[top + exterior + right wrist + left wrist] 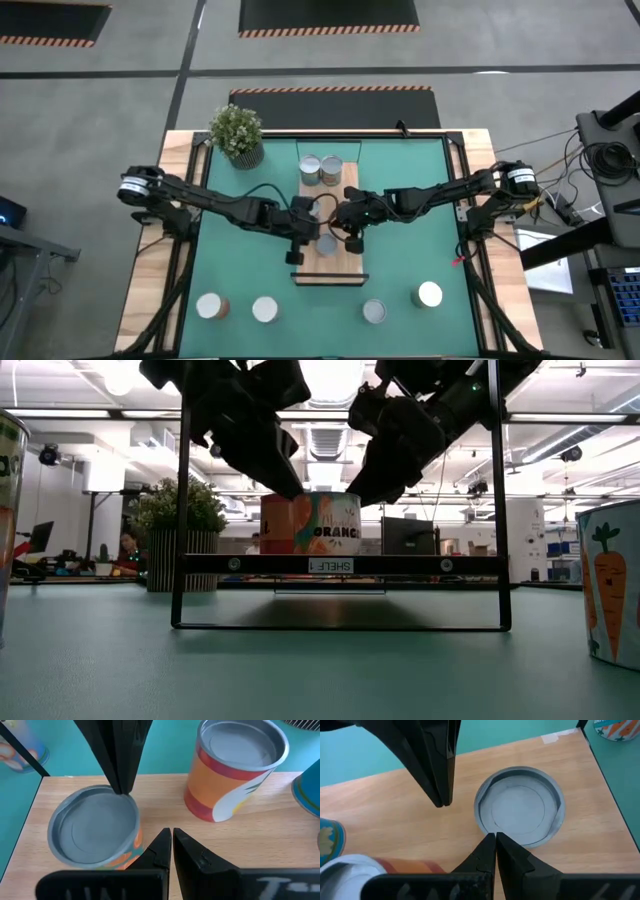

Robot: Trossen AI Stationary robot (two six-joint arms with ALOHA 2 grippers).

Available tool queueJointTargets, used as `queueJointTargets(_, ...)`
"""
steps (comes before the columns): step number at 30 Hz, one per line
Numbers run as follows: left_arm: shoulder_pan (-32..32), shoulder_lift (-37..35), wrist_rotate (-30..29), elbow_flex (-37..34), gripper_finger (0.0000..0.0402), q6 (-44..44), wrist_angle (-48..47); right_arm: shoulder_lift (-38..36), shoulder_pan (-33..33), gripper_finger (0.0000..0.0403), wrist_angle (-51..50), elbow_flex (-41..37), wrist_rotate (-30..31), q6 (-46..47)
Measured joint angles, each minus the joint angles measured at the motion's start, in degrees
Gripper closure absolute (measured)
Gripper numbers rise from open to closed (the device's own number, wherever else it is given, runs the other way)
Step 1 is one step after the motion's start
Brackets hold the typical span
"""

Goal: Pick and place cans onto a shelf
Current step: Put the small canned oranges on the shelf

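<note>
The shelf is a light-wood plank raised on a black frame at the table's middle. A can with a grey top and an orange label stands upright on it. My left gripper is shut, its tips at the can's rim on the can's left side. My right gripper is also shut. It hangs just right of the can, and a gap shows between it and the can's wall. Two more cans stand at the shelf's far end. My left gripper has its shut fingertips at the rim of the can's top, slanting down from the table's left. I cannot tell whether they touch it. The can stands upright on the shelf.
Several cans stand on the green mat near the front edge. A potted plant stands at the far left corner. The shelf's black frame posts rise beside both arms.
</note>
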Motion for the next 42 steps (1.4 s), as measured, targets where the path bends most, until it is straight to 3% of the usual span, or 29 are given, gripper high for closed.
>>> queueJointTargets(16,0.37,-1.15,0.26,-0.16,0.0402,-0.26,-0.68,0.02,0.17,0.0394,-0.37,-0.72,-0.3,2.79)
queueJointTargets(22,0.33,-1.36,7.51,0.5,0.0402,-0.11,-0.38,0.02,0.17,0.0394,-0.32,-0.72,-0.31,2.95)
queueJointTargets(42,0.98,0.51,4.37,0.63,0.0402,-0.67,0.9,0.04,2.91,0.0394,-2.51,-0.83,-0.74,4.63)
